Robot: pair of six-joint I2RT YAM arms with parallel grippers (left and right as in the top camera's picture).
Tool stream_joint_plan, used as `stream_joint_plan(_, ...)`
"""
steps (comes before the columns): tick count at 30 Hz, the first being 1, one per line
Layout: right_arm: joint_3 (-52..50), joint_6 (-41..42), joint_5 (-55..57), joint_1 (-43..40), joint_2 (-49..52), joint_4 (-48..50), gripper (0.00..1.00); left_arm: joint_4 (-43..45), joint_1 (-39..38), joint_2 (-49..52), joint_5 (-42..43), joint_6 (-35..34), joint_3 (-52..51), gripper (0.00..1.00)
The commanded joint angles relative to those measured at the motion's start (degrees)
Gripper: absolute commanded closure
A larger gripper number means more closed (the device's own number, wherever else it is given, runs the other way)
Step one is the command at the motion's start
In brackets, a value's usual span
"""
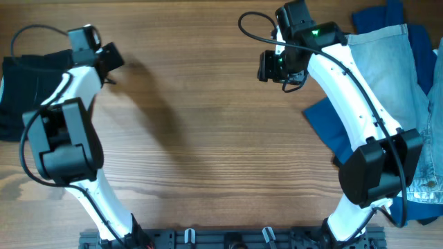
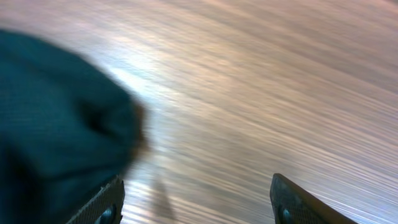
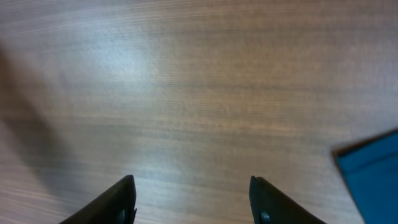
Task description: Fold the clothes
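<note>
A dark folded garment (image 1: 17,86) lies at the table's left edge and fills the left of the left wrist view (image 2: 56,118). My left gripper (image 1: 111,59) is open and empty just right of it; its fingers (image 2: 196,202) hang above bare wood. A pile of clothes lies at the right: light blue jeans (image 1: 387,62) over a dark blue garment (image 1: 332,121). My right gripper (image 1: 270,67) is open and empty over bare wood left of the pile. Its fingers (image 3: 193,199) hold nothing, and a blue corner (image 3: 373,174) shows at the right.
The wooden table (image 1: 208,138) spreads between the two arms. A black rail (image 1: 228,238) runs along the front edge. The right arm's white link (image 1: 353,97) crosses above the blue garment.
</note>
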Motion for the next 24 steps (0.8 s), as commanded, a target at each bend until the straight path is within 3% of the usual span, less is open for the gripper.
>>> stream_joint_plan(1, 1.0, 0.1, -0.5, 0.3, -0.9, 4.7, 0.25, -2.9, -7.8, -3.4, 0.9, 0.3, 0.3, 0.18)
stream_joint_plan(3, 1.0, 0.0, -0.5, 0.3, -0.9, 6.9, 0.16, -5.6, -11.9, -3.4, 0.9, 0.3, 0.3, 0.16)
stream_joint_plan(5, 1.0, 0.0, -0.5, 0.3, -0.9, 7.9, 0.04, -9.2, -15.8, -3.4, 0.9, 0.3, 0.3, 0.0)
stream_joint_plan(6, 1.0, -0.1, -0.5, 0.3, -0.9, 8.0, 0.01, -11.5, -17.1, -3.4, 0.9, 0.3, 0.3, 0.0)
stream_joint_plan(14, 1.0, -3.2, -0.2, -2.2, -0.9, 8.5, 0.0, -35.9, -20.4, -8.6, 2.0, 0.1, 5.9, 0.0)
stream_joint_plan(18, 1.0, -2.9, -0.5, -4.9, -2.3, 2.0, 0.0, -49.7, -20.3, -15.2, 2.0, 0.1, 13.0, 0.0)
stream_joint_plan(24, 1.0, -2.9, -0.3, -5.1, -8.3, -3.9, 0.0, -67.4, -20.3, -23.1, 2.9, -4.2, 13.0, 0.0)
